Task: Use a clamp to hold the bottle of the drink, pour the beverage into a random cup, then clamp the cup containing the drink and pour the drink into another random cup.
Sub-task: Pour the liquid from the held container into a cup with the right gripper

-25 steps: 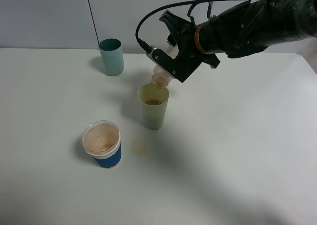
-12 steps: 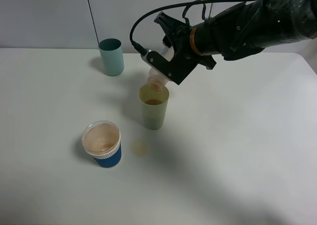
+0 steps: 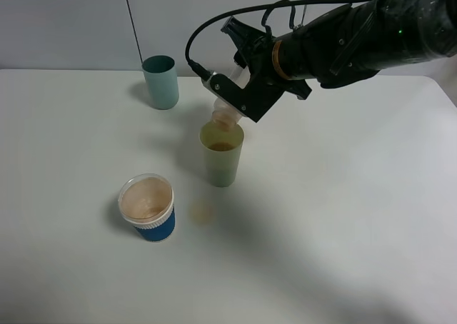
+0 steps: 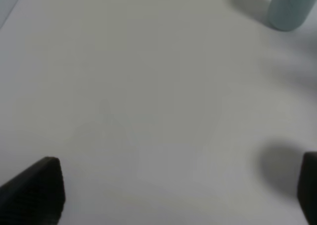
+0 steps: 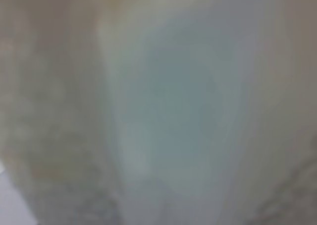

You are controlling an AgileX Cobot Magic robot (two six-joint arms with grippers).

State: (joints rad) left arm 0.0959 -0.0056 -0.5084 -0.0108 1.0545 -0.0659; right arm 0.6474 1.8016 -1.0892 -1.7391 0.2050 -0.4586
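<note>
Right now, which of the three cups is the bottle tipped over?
The pale yellow-green cup in the middle: the bottle tilts over its rim. The teal cup and blue cup stand apart, to the left.

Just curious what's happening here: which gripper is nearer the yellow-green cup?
Right. The right gripper holds the bottle tilted just above the rim of the yellow-green cup. The left gripper hangs open elsewhere over the table; its camera shows only the teal cup.

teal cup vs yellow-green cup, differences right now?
Both cups taper toward the base. The teal cup stands apart at the back; the yellow-green cup sits under the mouth of the tipped bottle and holds brownish drink. Both stand upright on the table.
</note>
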